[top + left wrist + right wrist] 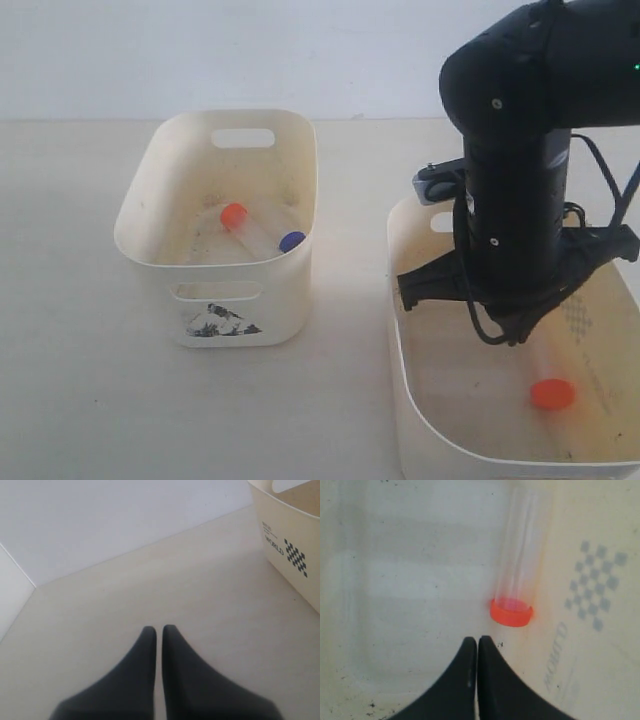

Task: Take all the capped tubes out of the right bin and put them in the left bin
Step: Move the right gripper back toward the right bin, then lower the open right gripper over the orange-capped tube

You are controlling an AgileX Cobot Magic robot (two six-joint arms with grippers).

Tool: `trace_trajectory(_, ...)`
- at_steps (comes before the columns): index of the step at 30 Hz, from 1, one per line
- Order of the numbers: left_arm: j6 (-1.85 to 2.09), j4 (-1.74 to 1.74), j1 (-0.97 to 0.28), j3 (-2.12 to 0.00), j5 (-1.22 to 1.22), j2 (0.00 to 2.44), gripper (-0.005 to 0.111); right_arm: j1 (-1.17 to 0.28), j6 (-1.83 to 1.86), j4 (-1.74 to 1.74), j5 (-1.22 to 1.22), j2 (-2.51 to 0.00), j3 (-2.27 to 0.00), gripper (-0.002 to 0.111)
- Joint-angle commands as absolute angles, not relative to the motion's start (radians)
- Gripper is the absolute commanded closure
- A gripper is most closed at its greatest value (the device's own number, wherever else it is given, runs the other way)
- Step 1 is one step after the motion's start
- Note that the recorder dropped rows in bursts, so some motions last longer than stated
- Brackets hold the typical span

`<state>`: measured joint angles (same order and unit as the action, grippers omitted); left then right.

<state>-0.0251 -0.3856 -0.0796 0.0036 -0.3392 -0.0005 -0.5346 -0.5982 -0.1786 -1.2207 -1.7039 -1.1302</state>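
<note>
The left bin (215, 300), with a dark sticker (220, 322) under its front slot, holds an orange-capped tube (233, 214) and a blue-capped tube (292, 241). In the wider right bin (400, 330) one clear tube with an orange-red cap (552, 394) (511, 612) lies on the floor along the wall with the faint grid mark (595, 587). My right gripper (478, 639) hangs shut and empty inside this bin, its tips just short of that cap. My left gripper (159, 628) is shut over bare table. A fourth tube is not visible.
The black right arm (515, 180) and its cables hide the back half of the right bin. A cream bin corner with a dark checker print (295, 557) shows in the left wrist view, off to one side of the left gripper. A pale wall (200, 50) stands behind the table.
</note>
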Motion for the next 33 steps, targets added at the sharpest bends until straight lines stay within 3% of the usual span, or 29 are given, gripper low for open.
trace_trajectory(1, -0.035, -0.383, -0.085, 0.0, -0.336, 0.0, 0.102, -0.528, -0.589, -0.188, -1.197, -1.713, -1.128, 0.109)
trace_trajectory(24, -0.035, -0.383, -0.085, 0.0, -0.336, 0.0, 0.102, -0.497, -0.574, -0.19, -1.035, -1.771, -0.998, 0.107)
trace_trajectory(28, -0.035, -0.383, -0.085, 0.0, -0.336, 0.0, 0.102, -0.497, -0.567, -0.195, -1.035, -1.771, -0.998, 0.09)
trace_trajectory(33, -0.035, -0.383, -0.085, 0.0, -0.336, 0.0, 0.102, -0.497, -0.567, -0.195, -1.038, -1.771, -0.998, 0.053)
